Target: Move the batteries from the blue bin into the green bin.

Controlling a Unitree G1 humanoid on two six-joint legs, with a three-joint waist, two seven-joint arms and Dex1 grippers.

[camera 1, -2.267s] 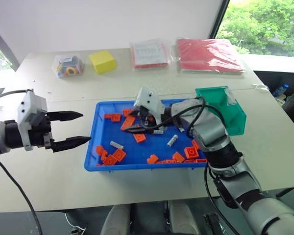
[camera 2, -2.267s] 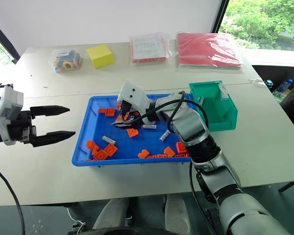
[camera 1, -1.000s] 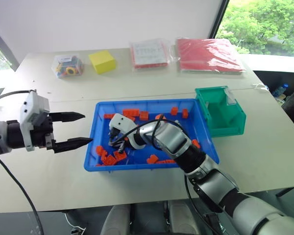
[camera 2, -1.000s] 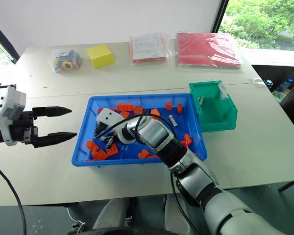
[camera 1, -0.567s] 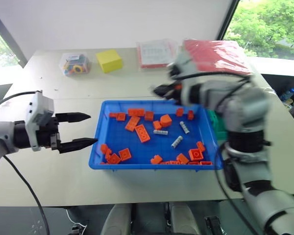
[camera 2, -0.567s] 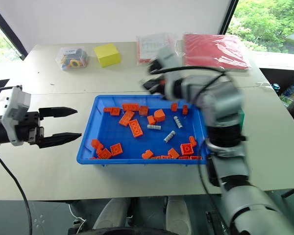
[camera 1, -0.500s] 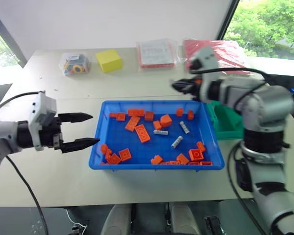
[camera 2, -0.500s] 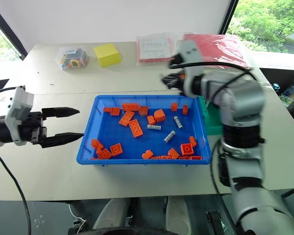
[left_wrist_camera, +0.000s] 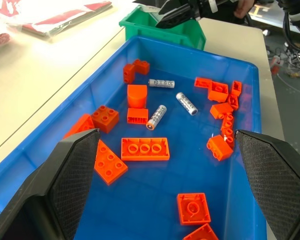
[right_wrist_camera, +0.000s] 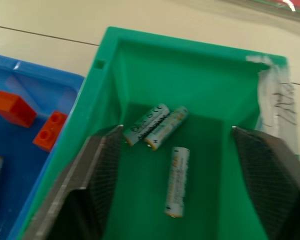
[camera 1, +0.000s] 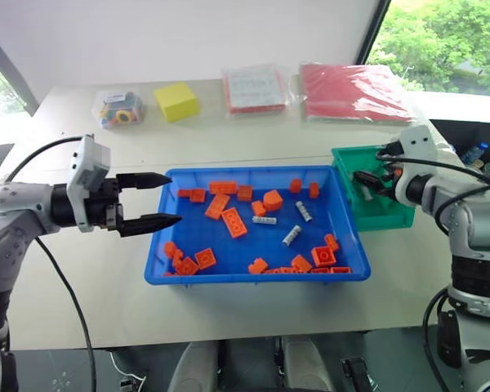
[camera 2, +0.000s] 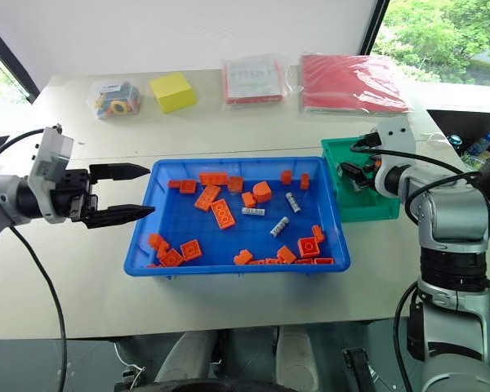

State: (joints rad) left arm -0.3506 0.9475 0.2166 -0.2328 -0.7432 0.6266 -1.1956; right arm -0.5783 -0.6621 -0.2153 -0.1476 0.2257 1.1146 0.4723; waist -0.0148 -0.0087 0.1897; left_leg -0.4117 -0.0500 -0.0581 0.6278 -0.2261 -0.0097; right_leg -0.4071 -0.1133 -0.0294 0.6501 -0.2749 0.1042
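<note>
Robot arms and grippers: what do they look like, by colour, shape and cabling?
Both arms are silver-grey with black joint sections. Each wrist carries a white boxy housing ahead of a black body. The left gripper has two long, tapered black fingers; in the left wrist view their inner pads show a fine mesh texture. The right gripper has the same build. Black cables loop loosely along both arms.

Orange bricks (camera 1: pixel 235 222) lie scattered about. Along the far edge of the table (camera 1: pixel 253 139): a yellow block (camera 1: pixel 176 101), a clear box of colourful bits (camera 1: pixel 117 109), what looks like bagged papers (camera 1: pixel 254 88), and a red packet (camera 1: pixel 353 91).
</note>
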